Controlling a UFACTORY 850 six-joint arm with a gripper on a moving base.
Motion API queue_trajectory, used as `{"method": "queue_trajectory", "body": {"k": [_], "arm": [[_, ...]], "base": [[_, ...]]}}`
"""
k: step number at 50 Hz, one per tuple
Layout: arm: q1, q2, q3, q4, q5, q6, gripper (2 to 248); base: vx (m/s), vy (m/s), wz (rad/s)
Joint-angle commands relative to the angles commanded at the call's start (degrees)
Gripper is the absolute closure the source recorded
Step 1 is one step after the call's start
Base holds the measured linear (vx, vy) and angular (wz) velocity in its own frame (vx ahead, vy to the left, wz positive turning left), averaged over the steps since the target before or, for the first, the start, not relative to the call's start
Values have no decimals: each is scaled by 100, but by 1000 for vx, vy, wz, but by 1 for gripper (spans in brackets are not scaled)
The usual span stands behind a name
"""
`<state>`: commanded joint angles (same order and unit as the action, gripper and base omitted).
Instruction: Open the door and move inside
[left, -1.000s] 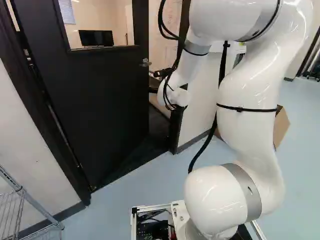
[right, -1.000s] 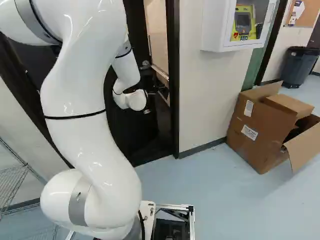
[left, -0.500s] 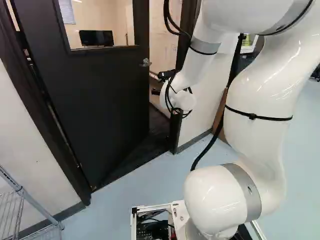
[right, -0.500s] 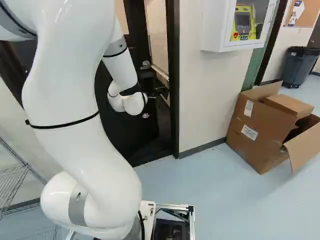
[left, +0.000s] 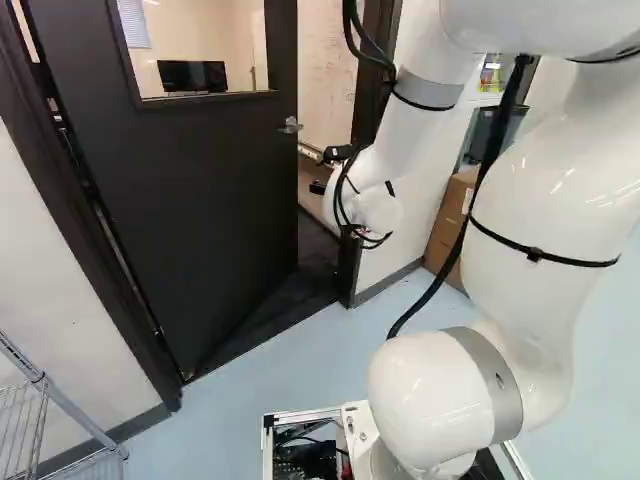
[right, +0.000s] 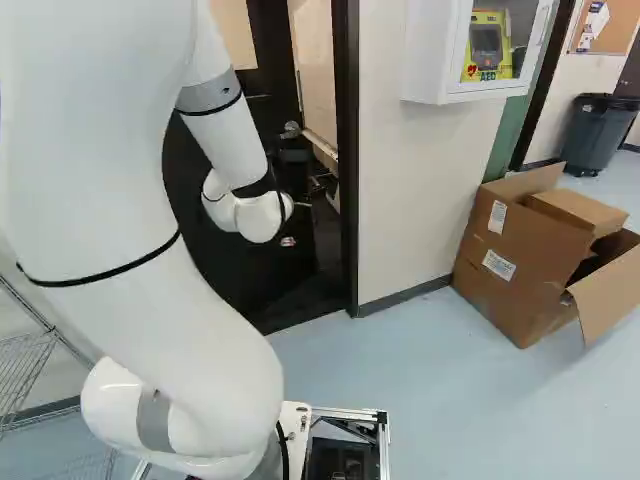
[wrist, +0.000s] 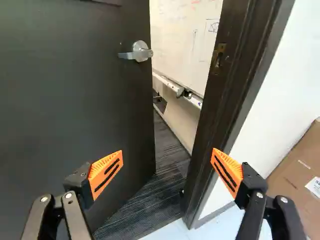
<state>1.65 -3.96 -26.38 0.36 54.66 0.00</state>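
One lever handle (wrist: 140, 52), two orange pads (wrist: 103, 167), one monitor (left: 192, 76), one wall cabinet (right: 430, 52), one bin (right: 594, 138), one wire rack (left: 62, 405)

A pale blue floor (right: 430, 380) met a cream wall (right: 400, 200) with a dark baseboard (right: 405, 296). At the right of the right base view sat an open cardboard box (right: 515, 265); a grey bin (right: 596, 135) stood at upper right, a white cabinet (right: 428, 60) hung at top. A wire rack (left: 40, 381) stood at the lower left of the left base view. Dark striped carpet (wrist: 167, 150) lay beside a whiteboard (wrist: 182, 37) wall.
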Motion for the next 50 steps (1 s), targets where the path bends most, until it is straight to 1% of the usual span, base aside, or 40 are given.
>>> {"method": "queue_trajectory", "body": {"k": [16, 50], "arm": [[-48, 477, 492, 243, 0, 0, 3], [-177, 1548, 1508, 262, 0, 0, 3]], "base": [[0, 0, 0], [0, 0, 0]]}}
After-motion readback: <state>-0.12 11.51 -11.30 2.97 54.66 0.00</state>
